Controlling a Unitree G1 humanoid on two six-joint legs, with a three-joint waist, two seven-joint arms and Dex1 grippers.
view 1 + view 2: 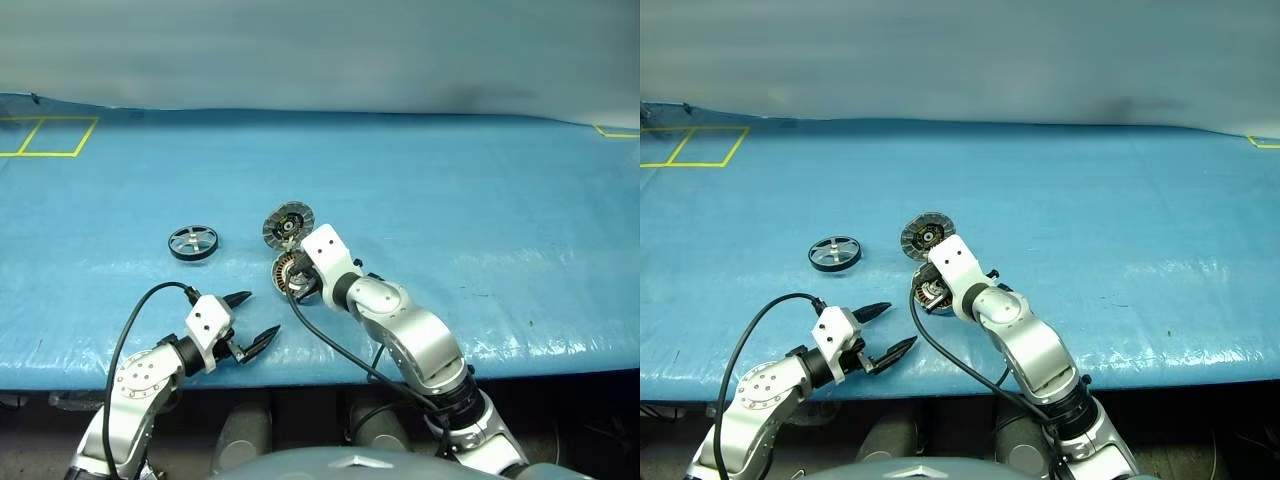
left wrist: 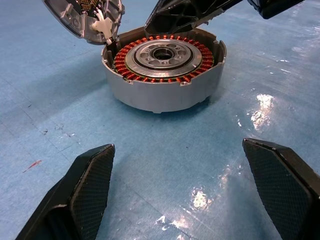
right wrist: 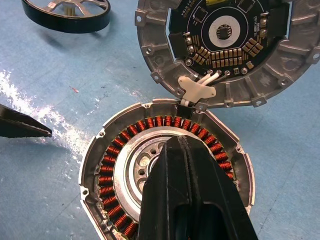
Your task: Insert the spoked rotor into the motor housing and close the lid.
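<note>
The motor housing stands on the blue table, its copper windings circling a silver centre. Its hinged lid is swung open behind it, circuit face showing. My right gripper is shut, its fingers pressed together just over the housing's centre with nothing seen between them. The spoked rotor, a black ring with silver spokes, lies flat to the left of the housing. My left gripper is open near the table's front edge, pointing at the housing from a short way off, and holds nothing.
The blue cover spreads across the whole table. Yellow tape marks lie at the far left and far right. A black cable loops off my left wrist near the front edge.
</note>
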